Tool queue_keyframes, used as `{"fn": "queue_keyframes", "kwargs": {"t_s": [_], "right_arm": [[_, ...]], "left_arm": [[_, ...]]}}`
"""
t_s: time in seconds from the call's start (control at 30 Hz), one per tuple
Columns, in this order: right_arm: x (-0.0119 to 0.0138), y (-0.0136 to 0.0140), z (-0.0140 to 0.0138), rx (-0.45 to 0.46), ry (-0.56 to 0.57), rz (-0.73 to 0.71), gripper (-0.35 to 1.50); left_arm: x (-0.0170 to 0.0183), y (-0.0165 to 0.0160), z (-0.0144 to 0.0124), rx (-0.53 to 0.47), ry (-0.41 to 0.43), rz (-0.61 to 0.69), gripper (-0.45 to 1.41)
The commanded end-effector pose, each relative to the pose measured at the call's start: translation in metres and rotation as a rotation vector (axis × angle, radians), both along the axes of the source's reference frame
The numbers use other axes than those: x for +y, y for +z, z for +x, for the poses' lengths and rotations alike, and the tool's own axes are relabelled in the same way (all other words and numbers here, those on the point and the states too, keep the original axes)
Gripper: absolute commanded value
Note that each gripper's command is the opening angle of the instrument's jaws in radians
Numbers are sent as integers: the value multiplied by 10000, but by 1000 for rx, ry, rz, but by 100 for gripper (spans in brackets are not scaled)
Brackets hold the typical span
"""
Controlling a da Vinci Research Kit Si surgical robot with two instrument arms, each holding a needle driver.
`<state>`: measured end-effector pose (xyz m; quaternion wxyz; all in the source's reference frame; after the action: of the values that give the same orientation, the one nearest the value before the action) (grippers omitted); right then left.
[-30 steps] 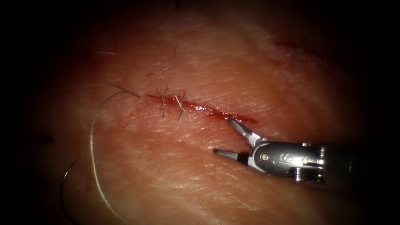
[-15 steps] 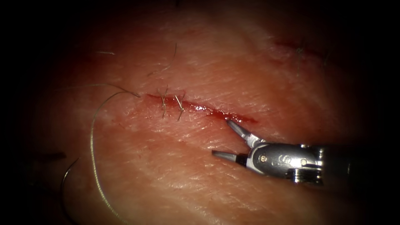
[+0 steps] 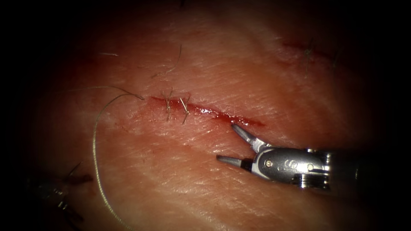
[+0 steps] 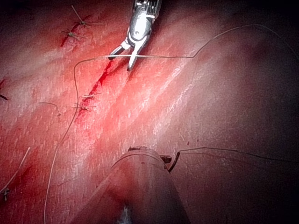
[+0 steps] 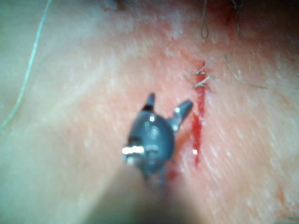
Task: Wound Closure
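Note:
The cut (image 3: 214, 113) runs across the tissue (image 3: 257, 77), with two stitches (image 3: 175, 107) at its left end. My right tool (image 3: 226, 142) stands open and holds nothing; its upper tip touches the cut's lower lip near the right end. That tool (image 5: 169, 101) shows open beside the cut (image 5: 198, 126), and again (image 4: 121, 62) from the left wrist. My left tool (image 3: 53, 190) sits dim, far left of the cut. A dark curved needle (image 4: 174, 161) lies at its tip (image 4: 140, 154), out of the tissue; whether it is held is hidden. Pale thread (image 3: 94, 145) loops from the stitches.
Several cut thread ends (image 3: 173, 66) lie on the tissue above the cut. An older stitched mark (image 3: 306, 51) with red fluid sits at the upper right. Thread (image 4: 224, 150) trails from the needle across the tissue.
My left tool has come into the lower left, over the spot where the needle's arc lay. My right tool has slid slightly left, still open.

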<state>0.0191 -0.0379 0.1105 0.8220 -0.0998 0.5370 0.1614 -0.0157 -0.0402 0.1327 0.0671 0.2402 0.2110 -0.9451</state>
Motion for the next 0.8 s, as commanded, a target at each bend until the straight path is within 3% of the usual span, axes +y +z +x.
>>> {"fn": "queue_keyframes", "kwargs": {"t_s": [0.03, 0.47, 0.8], "right_arm": [[-3, 5, 6, 2, -1, 1, 148], [-5, 6, 9, 3, -2, -1, 148], [-6, 7, 10, 2, -2, -1, 148]], "left_arm": [[-7, 7, -6, 8, 21, 6, 86], [-1, 0, 4, 12, 41, 17, 86], [-6, -19, 34, 11, 86, 57, 88]]}}
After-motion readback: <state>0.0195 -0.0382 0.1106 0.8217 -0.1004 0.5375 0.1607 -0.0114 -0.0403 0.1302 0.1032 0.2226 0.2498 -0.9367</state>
